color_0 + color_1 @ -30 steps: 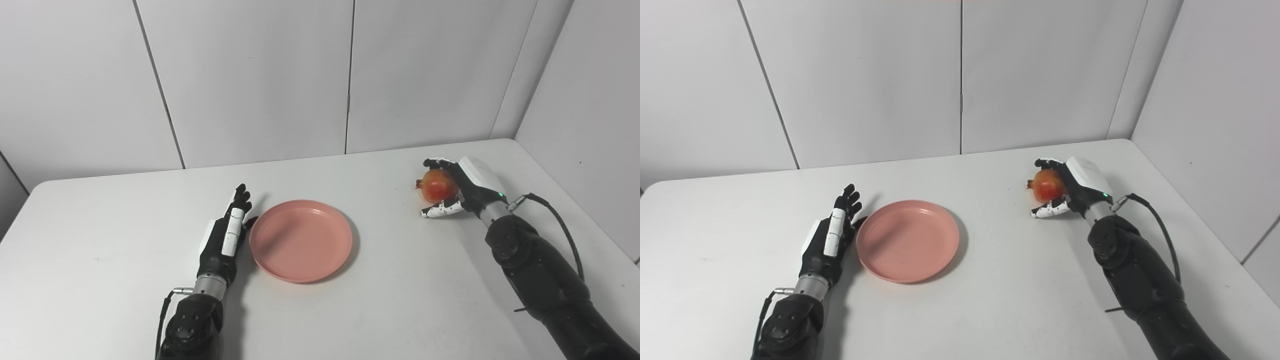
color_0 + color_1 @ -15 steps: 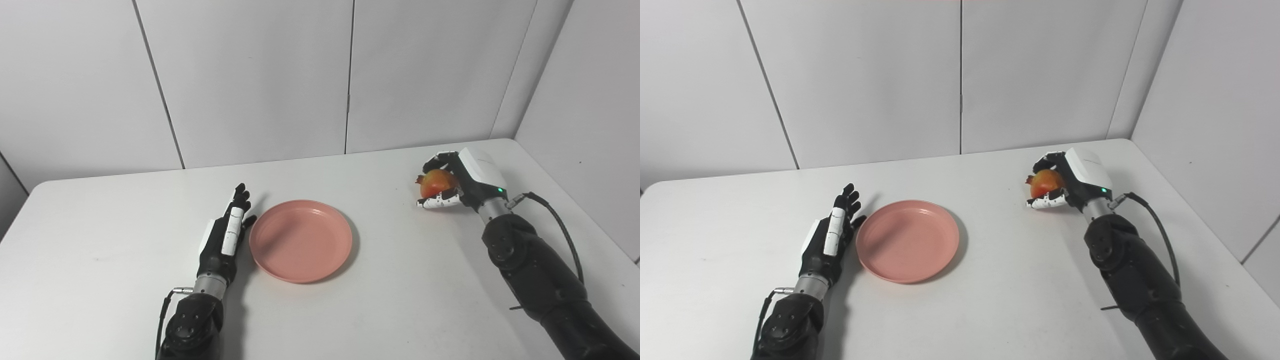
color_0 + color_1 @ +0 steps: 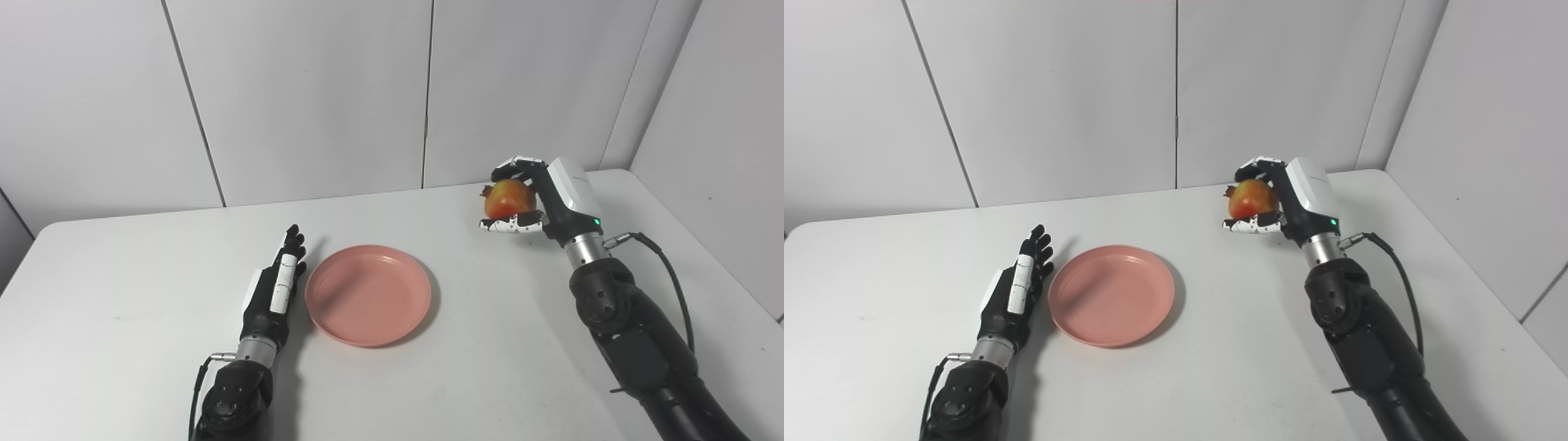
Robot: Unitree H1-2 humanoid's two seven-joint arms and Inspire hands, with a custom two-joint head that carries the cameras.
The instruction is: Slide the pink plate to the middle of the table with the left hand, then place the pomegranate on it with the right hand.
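With its fingers clamped on the pomegranate (image 3: pixel 507 199) above the desk's far right, the right hand (image 3: pixel 545 202) should lower gently onto the plate (image 3: pixel 368 295) mid-desk.

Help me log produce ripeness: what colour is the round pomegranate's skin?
Red-orange with a yellowish patch; the pomegranate shows best in the left eye view.

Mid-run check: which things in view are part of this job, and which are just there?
In the job:
pink plate, empty
pomegranate, held above the table
right hand, shut on it
left hand, open beside the plate

Just there:
white table
wall panels
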